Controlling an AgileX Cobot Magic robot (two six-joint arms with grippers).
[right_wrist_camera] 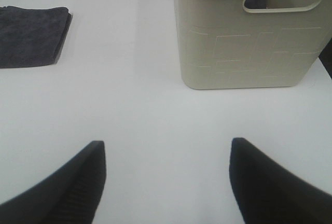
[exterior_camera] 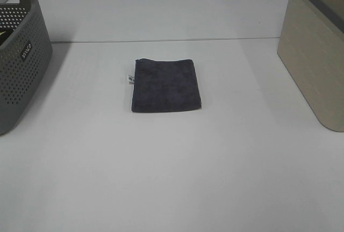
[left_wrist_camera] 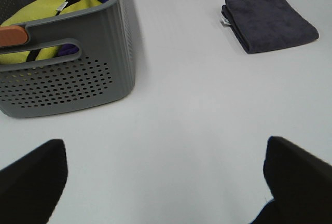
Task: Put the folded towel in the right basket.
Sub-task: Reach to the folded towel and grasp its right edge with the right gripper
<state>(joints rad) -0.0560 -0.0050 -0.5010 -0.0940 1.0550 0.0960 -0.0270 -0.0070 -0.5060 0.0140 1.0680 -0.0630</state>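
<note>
A dark grey folded towel (exterior_camera: 166, 85) lies flat in the middle of the white table, with a small white tag on its left edge. It also shows in the left wrist view (left_wrist_camera: 270, 22) and the right wrist view (right_wrist_camera: 32, 36). The beige right basket (exterior_camera: 317, 55) stands at the table's right edge and shows in the right wrist view (right_wrist_camera: 249, 37). Neither gripper appears in the high view. My left gripper (left_wrist_camera: 163, 180) is open and empty above bare table. My right gripper (right_wrist_camera: 166, 180) is open and empty, in front of the beige basket.
A grey perforated basket (exterior_camera: 19, 55) stands at the left edge; in the left wrist view (left_wrist_camera: 67, 68) it holds yellow and other coloured cloths. The white table (exterior_camera: 172, 178) is bare around the towel.
</note>
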